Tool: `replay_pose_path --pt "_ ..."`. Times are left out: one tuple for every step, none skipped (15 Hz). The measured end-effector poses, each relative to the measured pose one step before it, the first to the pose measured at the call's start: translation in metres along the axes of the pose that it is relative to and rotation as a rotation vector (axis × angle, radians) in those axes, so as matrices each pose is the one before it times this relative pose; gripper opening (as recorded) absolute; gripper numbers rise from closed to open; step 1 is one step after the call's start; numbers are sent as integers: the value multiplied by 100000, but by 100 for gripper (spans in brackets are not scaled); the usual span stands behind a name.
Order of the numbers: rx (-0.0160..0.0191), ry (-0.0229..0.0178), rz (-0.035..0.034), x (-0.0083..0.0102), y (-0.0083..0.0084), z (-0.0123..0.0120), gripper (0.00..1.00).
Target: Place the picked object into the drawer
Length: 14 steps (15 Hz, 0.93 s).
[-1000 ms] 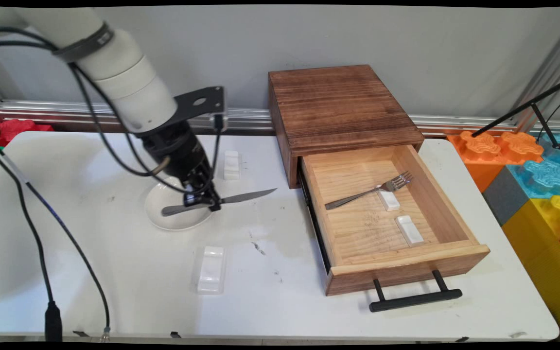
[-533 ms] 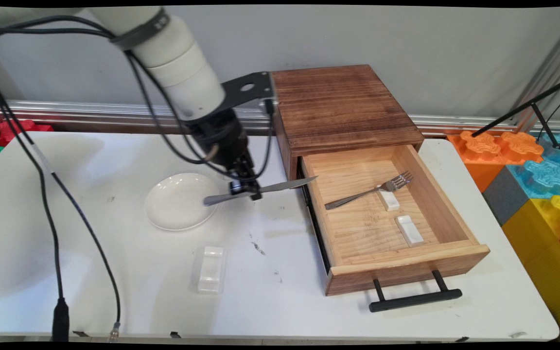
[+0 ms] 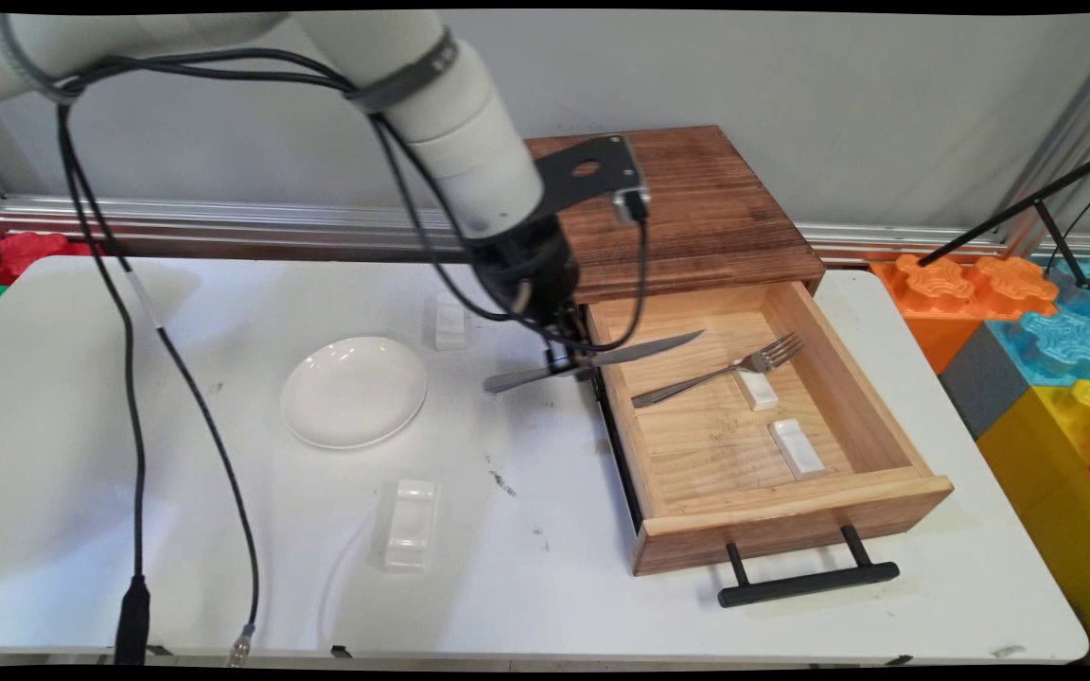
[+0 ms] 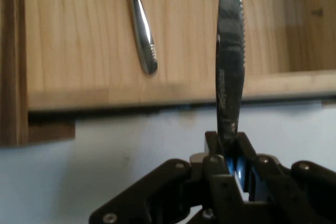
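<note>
From the main view I see my claw (image 3: 571, 363) pinching a table knife (image 3: 592, 361) near its middle, the fingers pressed against it. The knife lies roughly level in the air, its blade reaching over the left wall of the open wooden drawer (image 3: 886, 499), its handle sticking out over the counter (image 3: 223, 530). In the drawer lie a fork (image 3: 717, 371), tines propped on a small white rest (image 3: 757, 390), and a second white rest (image 3: 797, 447) nearer the front. The drawer is pulled out of a dark wooden box (image 3: 668, 203) and has a black handle (image 3: 808, 583). On the counter sit a white plate (image 3: 354, 392), a white rest (image 3: 449, 321) behind it, and another white rest (image 3: 410, 523) towards the near edge.

From the hand view the claw (image 4: 233, 153) grips the knife (image 4: 231, 77) between its fingers (image 4: 212, 148), the serrated blade running up over the drawer's wall (image 4: 157, 95). The fork's handle (image 4: 143, 30) lies on the drawer floor; I think knife and fork are apart, though depth is hard to judge here.
</note>
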Motion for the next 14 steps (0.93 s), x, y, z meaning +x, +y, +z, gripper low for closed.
replay_pose_path --pt "322 613 -104 765 144 396 0" --pt "392 699 -284 839 173 460 0" --pt "394 695 -352 797 181 445 0" --pt "382 680 -333 836 197 469 0" --pt "322 570 -419 689 172 396 0" --pt "376 609 -475 738 193 422 0" --pt "316 648 -424 766 206 434 0" --pt "268 517 -390 621 178 351 0" --pt "176 324 -304 375 107 221 0" --pt "277 440 -331 561 159 334 0" --pt "263 502 -319 626 182 375 0" --pt "300 392 -419 533 154 352 0" --pt "262 239 -352 451 133 321 0" --pt "301 237 -391 512 152 378 0"
